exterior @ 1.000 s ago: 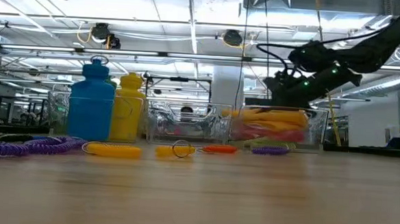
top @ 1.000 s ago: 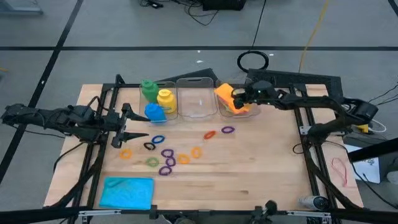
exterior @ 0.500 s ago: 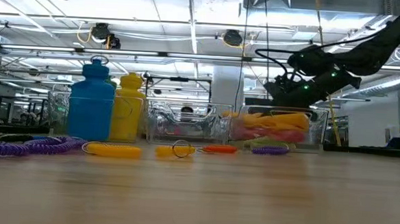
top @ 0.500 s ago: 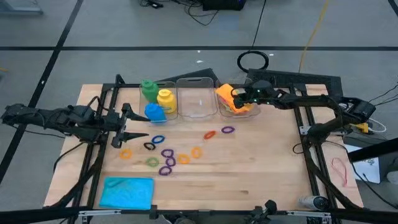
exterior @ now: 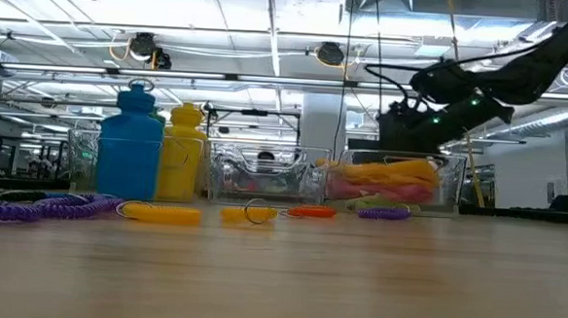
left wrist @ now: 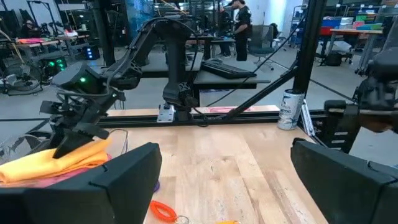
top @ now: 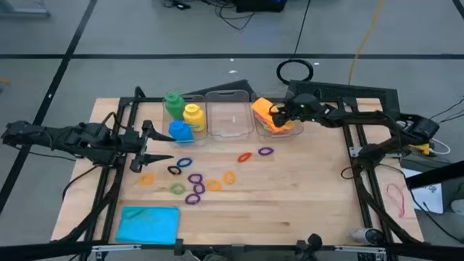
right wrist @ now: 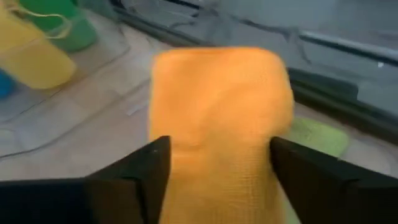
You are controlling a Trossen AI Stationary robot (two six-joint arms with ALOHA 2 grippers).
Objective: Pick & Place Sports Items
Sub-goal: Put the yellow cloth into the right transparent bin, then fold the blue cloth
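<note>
Cloths are partly sorted: the orange cloth (top: 262,114) is lying in the right bin (top: 284,130) at the table's far edge, the right gripper (top: 276,115) standing spread just above it. Rings (top: 194,179) mid-table and the blue cloth (top: 148,223) near the front-left corner are waiting; the left gripper (top: 151,145) is hovering wide, empty.

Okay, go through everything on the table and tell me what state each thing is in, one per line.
orange cloth: lying on top in the right bin, between the right hand's fingers
right hand: open over the right bin
left hand: open, waiting at the table's left
middle bin: looks empty
blue cloth: lying flat near the front edge
bottles: upright in the left bin
rings: loose on the table
</note>
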